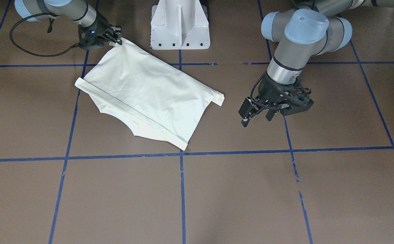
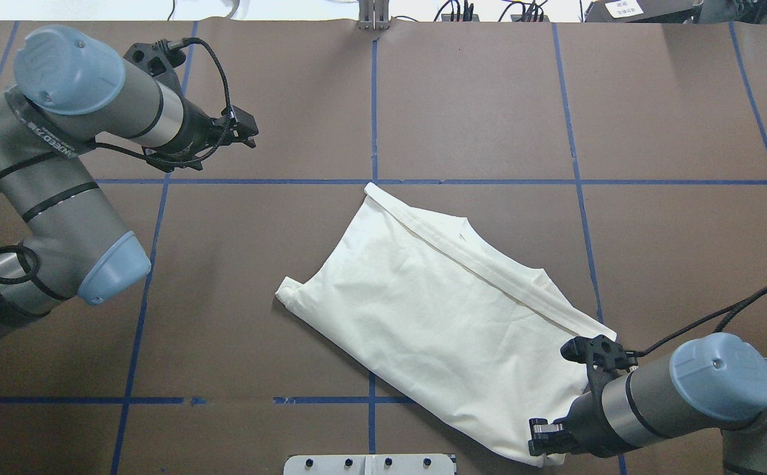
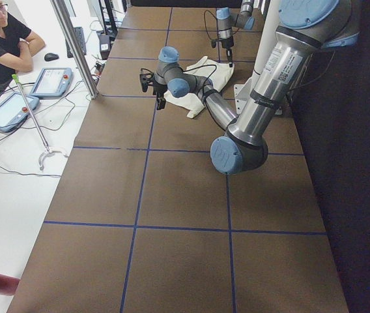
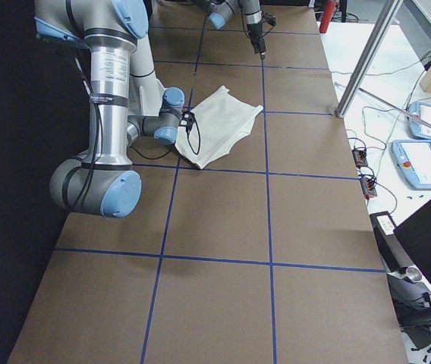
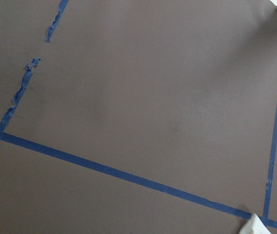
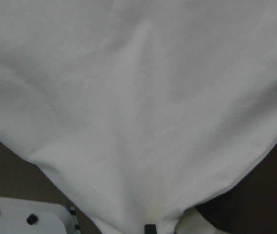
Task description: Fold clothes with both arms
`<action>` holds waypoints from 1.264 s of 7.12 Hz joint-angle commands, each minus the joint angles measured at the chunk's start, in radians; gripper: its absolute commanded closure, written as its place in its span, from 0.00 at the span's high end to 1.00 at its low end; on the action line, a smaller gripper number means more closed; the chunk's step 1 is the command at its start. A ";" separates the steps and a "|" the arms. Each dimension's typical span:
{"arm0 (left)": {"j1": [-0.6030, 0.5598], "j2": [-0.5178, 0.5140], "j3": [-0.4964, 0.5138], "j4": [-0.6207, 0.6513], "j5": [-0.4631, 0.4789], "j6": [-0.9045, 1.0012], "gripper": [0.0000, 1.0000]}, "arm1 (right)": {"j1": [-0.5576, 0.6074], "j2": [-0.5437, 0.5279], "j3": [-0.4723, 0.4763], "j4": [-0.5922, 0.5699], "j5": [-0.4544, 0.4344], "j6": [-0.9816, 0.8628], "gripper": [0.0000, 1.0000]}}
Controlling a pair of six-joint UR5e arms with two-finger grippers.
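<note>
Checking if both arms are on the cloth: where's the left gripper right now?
Overhead view, upper left: the left gripper hovers over the table, apart from the white garment, whose near corner the right gripper holds.

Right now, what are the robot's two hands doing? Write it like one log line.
right hand: shut on white garment corner | left hand: open, clear of garment | garment: lying on table

Left arm (image 2: 60,165): we see grey-silver tubes, light-blue caps, dark lettering.
Right arm (image 2: 680,396): we see the same colours.
Left gripper (image 1: 256,118), right gripper (image 1: 117,35): black.
Cable (image 1: 10,34): black loop, front view's 10 o'clock.
</note>
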 commanded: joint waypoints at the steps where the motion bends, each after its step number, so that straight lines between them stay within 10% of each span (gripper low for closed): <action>1: 0.028 0.000 -0.006 0.007 -0.010 -0.020 0.99 | 0.061 0.012 0.027 0.001 -0.005 0.006 1.00; 5: 0.321 0.000 -0.036 0.005 0.005 -0.368 0.94 | 0.362 0.114 -0.011 -0.003 -0.059 -0.009 1.00; 9: 0.395 -0.006 0.016 -0.002 0.068 -0.416 0.83 | 0.373 0.173 -0.063 -0.002 -0.093 -0.008 1.00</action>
